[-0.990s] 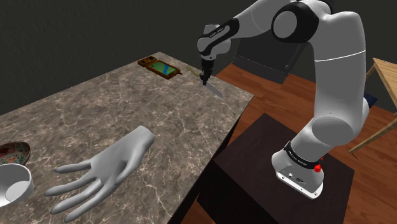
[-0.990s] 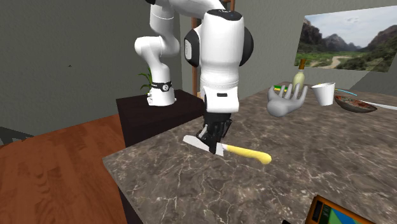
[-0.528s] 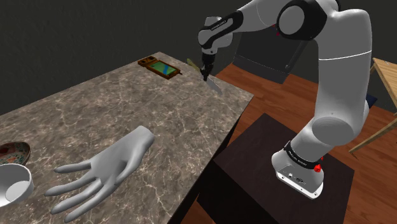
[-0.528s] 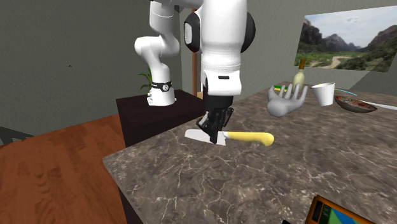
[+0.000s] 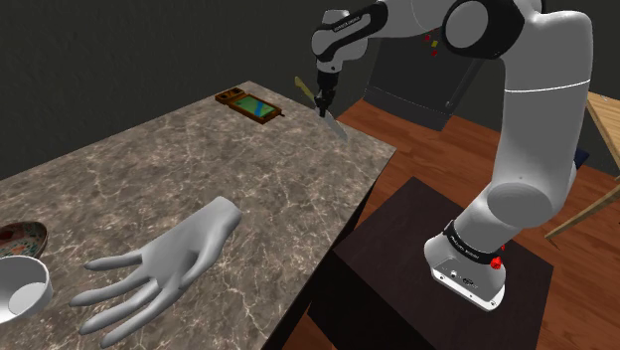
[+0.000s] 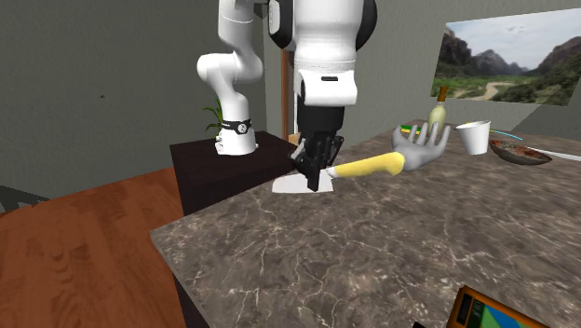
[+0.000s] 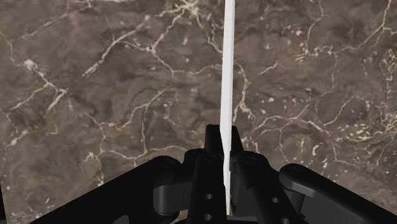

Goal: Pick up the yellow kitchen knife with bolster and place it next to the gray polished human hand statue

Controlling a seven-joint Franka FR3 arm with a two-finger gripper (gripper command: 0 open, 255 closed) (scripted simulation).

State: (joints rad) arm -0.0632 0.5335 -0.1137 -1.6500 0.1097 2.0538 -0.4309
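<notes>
Well off at the shoulder view's lower left corner sit two bowls: a white bowl (image 5: 20, 288) whose inside shows plain white, and just behind it a patterned bowl (image 5: 20, 237), cut off by the picture edge so its contents cannot be told. Across the brown marbled surface (image 5: 199, 164), close to the far corner, lies a flat brown-rimmed case (image 5: 250, 104) with a green and blue face. The black pincer (image 5: 324, 96) hangs above that end, near the edge facing the stand (image 5: 397, 283), clamped on the yellow-handled knife (image 5: 335, 126). The knife is off the surface and tilted, handle higher and pale blade lower. In the second exterior view the yellow handle juts out to one side of the pincer (image 6: 317, 174) and the knife (image 6: 368, 167) lines up with the statue behind it. The wrist view has the knife (image 7: 227, 76) edge-on, its thin blade running out from between the closed fingers (image 7: 213, 145) over the marbling. The grey hand statue (image 5: 169, 261) lies palm up near the bowls, well apart from the knife. A pale bottle (image 6: 438, 114) stands behind the statue.
</notes>
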